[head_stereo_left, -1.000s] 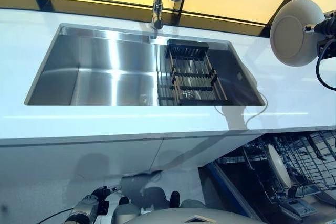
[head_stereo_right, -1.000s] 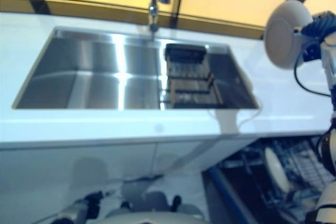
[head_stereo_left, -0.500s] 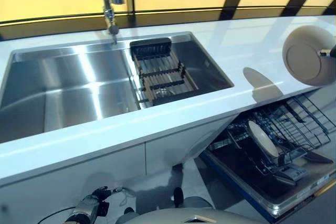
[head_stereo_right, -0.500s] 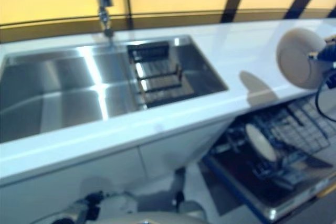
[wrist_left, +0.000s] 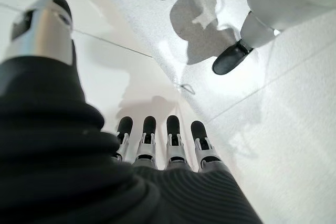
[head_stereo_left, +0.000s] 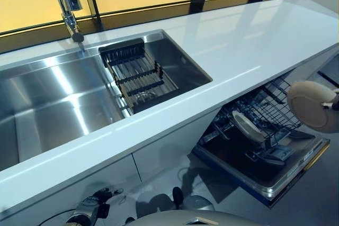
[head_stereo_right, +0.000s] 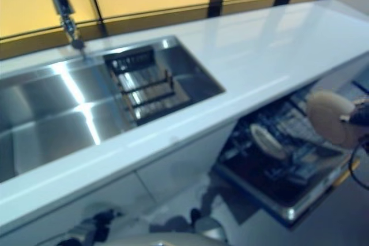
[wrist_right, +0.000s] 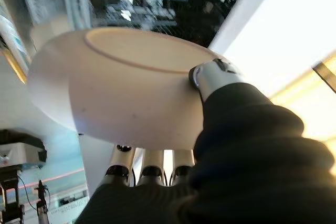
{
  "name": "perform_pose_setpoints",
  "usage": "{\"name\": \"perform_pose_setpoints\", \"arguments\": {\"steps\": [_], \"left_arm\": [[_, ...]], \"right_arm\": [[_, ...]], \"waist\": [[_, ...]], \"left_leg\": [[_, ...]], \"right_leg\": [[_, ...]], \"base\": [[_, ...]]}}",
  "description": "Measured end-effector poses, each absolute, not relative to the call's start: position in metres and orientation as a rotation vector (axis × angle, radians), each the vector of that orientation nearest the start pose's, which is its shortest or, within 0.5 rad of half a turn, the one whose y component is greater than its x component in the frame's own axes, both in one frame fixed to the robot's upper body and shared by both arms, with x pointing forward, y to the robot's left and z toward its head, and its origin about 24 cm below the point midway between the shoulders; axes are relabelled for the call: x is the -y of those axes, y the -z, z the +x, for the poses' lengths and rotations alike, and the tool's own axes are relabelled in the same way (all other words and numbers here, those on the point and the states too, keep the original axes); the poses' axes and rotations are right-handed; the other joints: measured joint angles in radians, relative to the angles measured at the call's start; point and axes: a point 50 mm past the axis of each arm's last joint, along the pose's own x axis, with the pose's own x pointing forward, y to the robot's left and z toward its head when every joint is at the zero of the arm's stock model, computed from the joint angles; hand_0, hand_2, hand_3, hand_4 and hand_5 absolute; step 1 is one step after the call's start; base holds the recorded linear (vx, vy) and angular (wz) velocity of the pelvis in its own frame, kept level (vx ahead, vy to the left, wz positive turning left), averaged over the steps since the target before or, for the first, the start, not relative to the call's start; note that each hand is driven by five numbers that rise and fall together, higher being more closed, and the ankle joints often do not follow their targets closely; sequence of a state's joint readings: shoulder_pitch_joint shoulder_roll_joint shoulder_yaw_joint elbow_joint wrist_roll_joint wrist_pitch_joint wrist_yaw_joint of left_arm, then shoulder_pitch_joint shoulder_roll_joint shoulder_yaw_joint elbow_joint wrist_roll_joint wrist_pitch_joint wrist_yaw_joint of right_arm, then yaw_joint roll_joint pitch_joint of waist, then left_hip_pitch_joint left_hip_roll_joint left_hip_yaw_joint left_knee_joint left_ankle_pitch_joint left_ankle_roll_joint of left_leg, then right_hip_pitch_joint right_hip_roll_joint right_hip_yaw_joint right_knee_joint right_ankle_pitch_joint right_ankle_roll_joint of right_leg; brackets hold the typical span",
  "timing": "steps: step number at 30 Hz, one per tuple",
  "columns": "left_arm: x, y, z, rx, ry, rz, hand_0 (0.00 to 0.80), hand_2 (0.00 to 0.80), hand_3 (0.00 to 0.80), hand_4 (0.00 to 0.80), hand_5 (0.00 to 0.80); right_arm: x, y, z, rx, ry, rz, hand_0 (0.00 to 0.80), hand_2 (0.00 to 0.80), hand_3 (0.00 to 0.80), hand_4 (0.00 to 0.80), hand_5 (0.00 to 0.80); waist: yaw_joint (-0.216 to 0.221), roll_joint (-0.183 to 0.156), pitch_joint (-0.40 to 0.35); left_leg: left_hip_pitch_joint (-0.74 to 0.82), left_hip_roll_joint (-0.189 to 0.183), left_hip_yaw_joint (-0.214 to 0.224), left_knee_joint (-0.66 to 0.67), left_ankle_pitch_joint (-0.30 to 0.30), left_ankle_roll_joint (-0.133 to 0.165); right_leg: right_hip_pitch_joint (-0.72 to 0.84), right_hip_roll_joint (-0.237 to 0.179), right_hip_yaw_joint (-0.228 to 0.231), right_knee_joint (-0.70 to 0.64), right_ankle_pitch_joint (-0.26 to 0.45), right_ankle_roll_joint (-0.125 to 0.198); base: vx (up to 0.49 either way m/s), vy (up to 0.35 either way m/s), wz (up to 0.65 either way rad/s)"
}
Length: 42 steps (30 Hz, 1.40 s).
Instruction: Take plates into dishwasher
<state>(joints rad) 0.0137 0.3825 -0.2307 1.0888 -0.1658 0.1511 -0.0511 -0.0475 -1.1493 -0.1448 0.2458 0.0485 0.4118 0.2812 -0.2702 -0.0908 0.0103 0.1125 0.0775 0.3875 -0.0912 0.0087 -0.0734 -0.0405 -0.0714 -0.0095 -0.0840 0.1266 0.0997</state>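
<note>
My right hand (wrist_right: 241, 145) pinches a cream plate (wrist_right: 115, 87) between thumb and fingers. In the left eye view the plate (head_stereo_left: 311, 105) hangs on edge at the far right, below counter height, just right of the pulled-out dishwasher rack (head_stereo_left: 267, 107). Only a sliver of the hand (head_stereo_left: 335, 104) shows there. Another plate (head_stereo_left: 248, 127) stands upright in the rack, above the lowered dishwasher door (head_stereo_left: 275, 183). My left hand (wrist_left: 157, 142) hangs low by the cabinet front with straight fingers and holds nothing; it also shows in the left eye view (head_stereo_left: 91, 208).
A white countertop (head_stereo_left: 238, 46) runs across the view above white cabinet doors (head_stereo_left: 169, 152). A steel sink (head_stereo_left: 47, 104) on the left holds a dark drying rack (head_stereo_left: 137, 75). A faucet (head_stereo_left: 66, 3) stands behind the sink, under the windows.
The camera has swung to the right. My right hand has brought the plate down from above the counter to beside the dishwasher rack. The left hand has stayed low.
</note>
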Motion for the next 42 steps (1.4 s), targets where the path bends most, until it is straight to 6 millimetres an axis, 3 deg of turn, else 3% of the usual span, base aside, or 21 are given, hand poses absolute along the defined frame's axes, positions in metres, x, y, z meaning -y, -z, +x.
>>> {"name": "perform_pose_setpoints", "arguments": {"steps": [12, 21, 34, 42], "left_arm": [[-0.269, 0.147, 0.098, -1.273, -0.039, 0.299, 0.0, 0.0, 0.0, 0.0, 0.0], [-0.267, 0.149, 0.092, -1.284, -0.035, 0.293, 0.0, 0.0, 0.0, 0.0, 0.0], [-0.264, 0.147, 0.093, -1.264, 0.001, 0.311, 0.0, 0.0, 0.0, 0.0, 0.0], [-0.262, 0.144, 0.103, -1.227, 0.011, 0.312, 0.0, 0.0, 0.0, 0.0, 0.0]], "right_arm": [[0.389, -0.113, 0.235, -0.567, 0.199, -0.911, 0.8, 0.8, 0.8, 0.8, 0.8], [0.38, -0.071, 0.235, -0.649, 0.205, -0.906, 0.8, 0.8, 0.8, 0.8, 0.8], [0.373, -0.07, 0.263, -0.637, 0.26, -0.917, 0.8, 0.8, 0.8, 0.8, 0.8], [0.38, -0.085, 0.278, -0.615, 0.343, -0.91, 0.8, 0.8, 0.8, 0.8, 0.8]], "waist": [[-0.003, 0.028, -0.001], [0.043, 0.059, 0.018], [0.098, 0.109, 0.056], [0.118, 0.153, 0.111]], "left_leg": [[0.0, 0.001, 0.001, 0.0, 0.0, 0.0], [-0.001, 0.005, -0.006, 0.0, 0.001, 0.001], [-0.021, 0.006, -0.037, 0.005, 0.003, 0.0], [-0.049, 0.003, -0.045, 0.006, 0.007, 0.0]], "right_leg": [[0.0, 0.0, 0.0, -0.004, 0.0, 0.0], [0.003, -0.003, -0.005, -0.005, -0.002, -0.002], [-0.001, -0.005, -0.037, -0.005, -0.009, -0.015], [-0.024, -0.01, -0.045, -0.005, -0.009, -0.015]], "base": [[-0.001, -0.043, 0.0], [-0.007, -0.066, 0.02], [-0.021, -0.05, 0.07], [-0.047, 0.007, 0.03]]}}
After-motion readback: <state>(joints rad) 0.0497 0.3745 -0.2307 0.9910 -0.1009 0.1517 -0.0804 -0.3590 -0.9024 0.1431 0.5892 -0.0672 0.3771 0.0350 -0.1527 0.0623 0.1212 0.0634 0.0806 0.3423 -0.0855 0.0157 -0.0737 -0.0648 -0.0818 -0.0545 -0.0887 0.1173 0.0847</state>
